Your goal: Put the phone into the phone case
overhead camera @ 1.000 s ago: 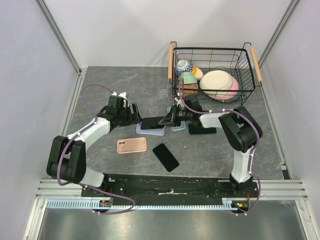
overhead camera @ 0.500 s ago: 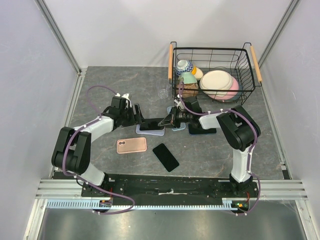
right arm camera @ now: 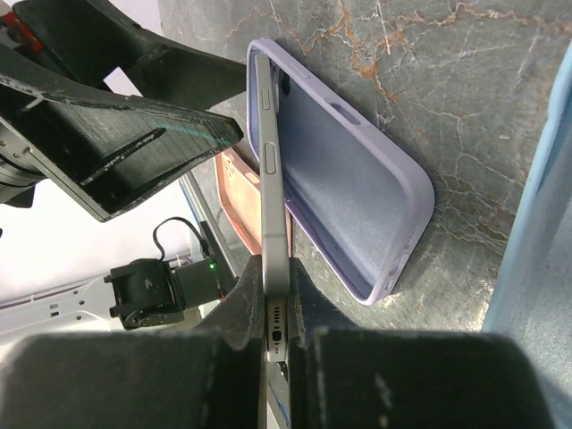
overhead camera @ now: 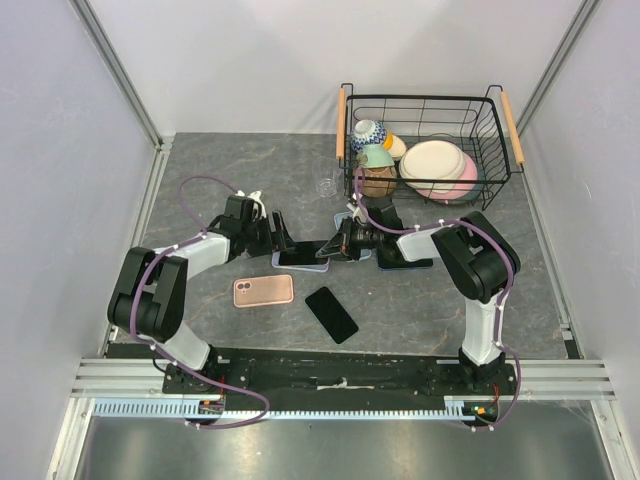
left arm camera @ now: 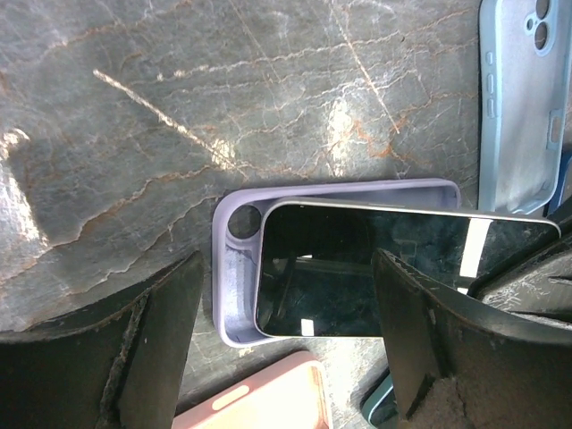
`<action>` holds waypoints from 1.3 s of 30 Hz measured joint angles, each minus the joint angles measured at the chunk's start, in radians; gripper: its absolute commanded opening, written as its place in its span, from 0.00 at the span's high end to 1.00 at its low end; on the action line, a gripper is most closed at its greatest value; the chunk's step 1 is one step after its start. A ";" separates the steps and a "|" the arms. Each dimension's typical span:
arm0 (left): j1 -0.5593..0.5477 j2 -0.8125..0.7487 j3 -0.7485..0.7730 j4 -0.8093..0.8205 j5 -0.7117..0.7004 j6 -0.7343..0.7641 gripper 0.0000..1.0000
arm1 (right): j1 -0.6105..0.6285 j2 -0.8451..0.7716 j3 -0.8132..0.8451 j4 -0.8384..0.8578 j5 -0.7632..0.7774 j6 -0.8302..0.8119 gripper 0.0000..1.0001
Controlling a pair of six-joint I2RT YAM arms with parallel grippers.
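Phone (right arm camera: 270, 179) in right claw (right arm camera: 275, 290) tilts into lilac case (right arm camera: 353, 170).

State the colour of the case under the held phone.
The case is pale lavender, clearest in the left wrist view.

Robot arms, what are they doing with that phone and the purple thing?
The right gripper is pinching a phone by one end and tilting it into a lavender phone case lying on the table. The phone's far end sits at the case's camera-hole end, but the gripped end is raised, so it is not seated yet. The left gripper is open, with one finger off the case's camera-hole end and the other over the phone and case.
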 measured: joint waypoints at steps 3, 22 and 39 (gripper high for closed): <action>0.000 0.002 -0.010 0.001 0.005 -0.005 0.18 | 0.000 0.000 0.000 0.000 0.003 0.000 1.00; 0.013 0.002 -0.047 0.077 0.057 -0.045 0.19 | 0.009 0.084 0.007 0.111 -0.001 0.048 1.00; 0.014 -0.017 -0.049 0.058 0.044 -0.044 0.19 | 0.012 0.115 0.038 0.108 -0.013 0.039 1.00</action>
